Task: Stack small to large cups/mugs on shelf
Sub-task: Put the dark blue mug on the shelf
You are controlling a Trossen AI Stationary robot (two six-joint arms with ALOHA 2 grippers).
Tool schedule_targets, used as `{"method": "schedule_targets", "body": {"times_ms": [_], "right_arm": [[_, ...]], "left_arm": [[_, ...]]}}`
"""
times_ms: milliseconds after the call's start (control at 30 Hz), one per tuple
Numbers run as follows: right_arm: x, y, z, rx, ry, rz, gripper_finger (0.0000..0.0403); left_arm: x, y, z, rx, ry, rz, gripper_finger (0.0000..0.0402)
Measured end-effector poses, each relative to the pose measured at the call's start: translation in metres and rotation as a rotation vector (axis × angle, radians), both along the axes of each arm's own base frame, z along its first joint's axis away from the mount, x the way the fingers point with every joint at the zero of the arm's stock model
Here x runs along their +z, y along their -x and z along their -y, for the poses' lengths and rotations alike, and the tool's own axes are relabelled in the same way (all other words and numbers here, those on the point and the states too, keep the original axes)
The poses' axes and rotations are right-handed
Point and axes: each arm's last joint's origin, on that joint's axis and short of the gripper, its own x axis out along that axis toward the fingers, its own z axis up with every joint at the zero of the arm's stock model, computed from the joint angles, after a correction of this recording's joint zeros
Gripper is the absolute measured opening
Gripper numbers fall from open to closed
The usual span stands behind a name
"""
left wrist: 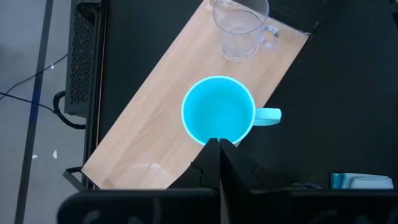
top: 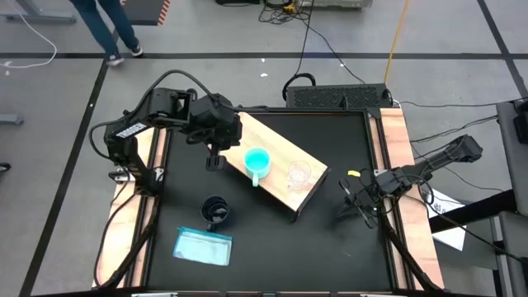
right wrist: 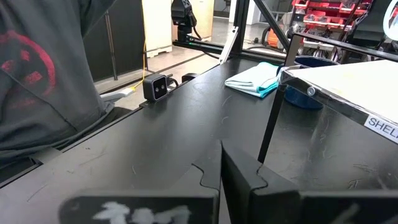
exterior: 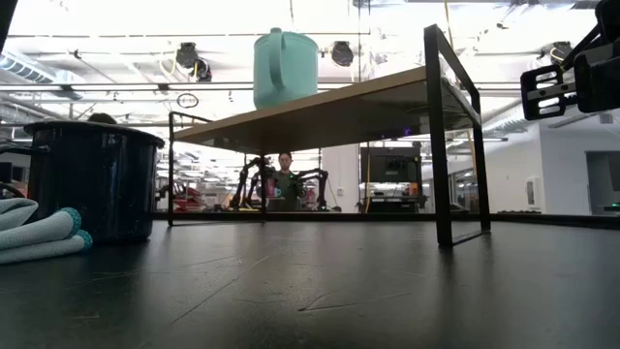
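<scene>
Lt-blue cloth [top: 203, 246] on tabletop [top: 330, 239] — person [top: 103, 25] beyond.

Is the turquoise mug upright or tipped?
Upright. The turquoise mug stands mouth-up on the shelf; the low view shows it standing level.

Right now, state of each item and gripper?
Clear cup: upright on shelf, empty.
Turquoise mug: upright on shelf, empty.
Navy mug: on table, not on shelf.
Left gripper: shut, empty, left of turquoise mug.
Right gripper: shut, empty, parked at table's right edge.
</scene>
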Motion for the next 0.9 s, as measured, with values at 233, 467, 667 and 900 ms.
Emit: {"method": "schedule_targets", "body": {"times_ms": [233,467,667,900], "right_arm": [[0.000,0.000,0.000,0.000,0.000,0.000,0.0000],[0.000,0.000,0.000,0.000,0.000,-0.001,0.0000],[-0.002,0.000,0.000,0.000,0.007,-0.015,0.0000],[-0.003,0.000,0.000,0.001,0.016,-0.024,0.0000]], "left_arm": [[0.000,0.000,0.000,0.007,-0.009,-0.001,0.0001],[0.000,0.000,0.001,-0.018,-0.033,-0.004,0.0001],[0.005,0.008,0.002,-0.019,-0.031,0.017,0.0000],[0.012,0.029,0.005,-0.013,-0.022,0.044,0.0000]]}}
